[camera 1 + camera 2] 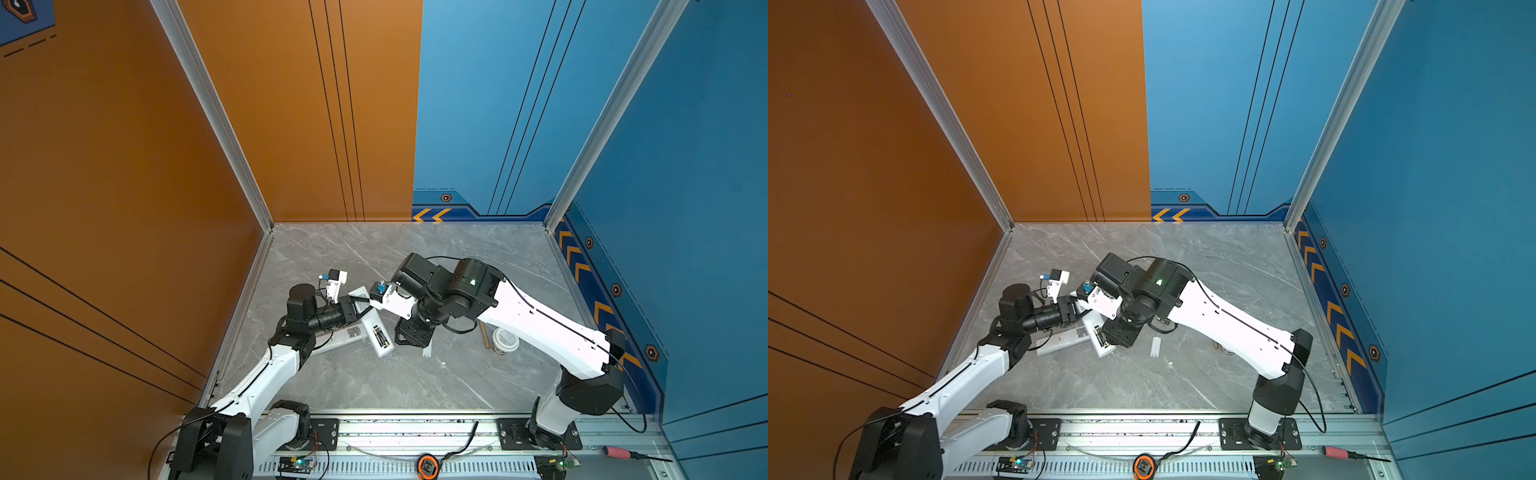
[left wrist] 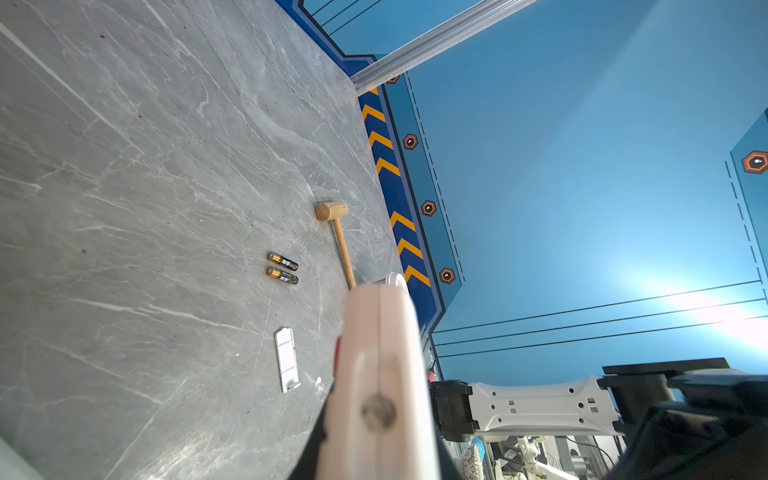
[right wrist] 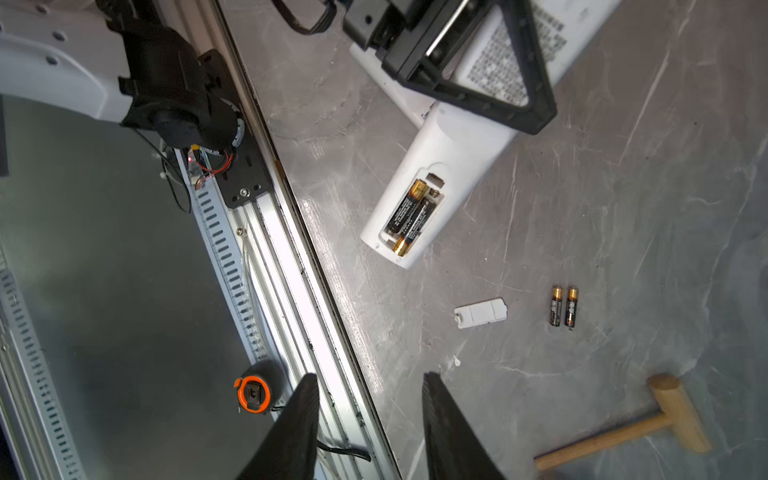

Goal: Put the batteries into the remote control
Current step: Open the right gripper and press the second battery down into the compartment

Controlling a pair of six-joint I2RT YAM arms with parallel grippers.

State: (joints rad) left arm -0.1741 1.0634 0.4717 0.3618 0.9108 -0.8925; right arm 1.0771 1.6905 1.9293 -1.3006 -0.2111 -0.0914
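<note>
surface (image 3: 623, 187): grey veined stone | remote control (image 3: 436, 174): smooth white plastic wedge, open bay holds 2 batteries (image 3: 409, 216), clamped in left end effector (image 1: 360, 308) | 2 loose batteries (image 3: 557, 306): black-gold cylinders, mid-surface, well apart from right end effector (image 3: 370, 376), jaws partly spread, empty

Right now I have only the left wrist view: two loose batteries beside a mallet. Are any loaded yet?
Observer: Yes. The right wrist view shows two batteries seated side by side in the open back of the remote control.
Operator: Is the right gripper carrying one?
Observer: No. The right gripper is open and empty.
Operator: What is the white thing filling my view?
Observer: That remote control. In a top view the left gripper grips its end away from the batteries.
</note>
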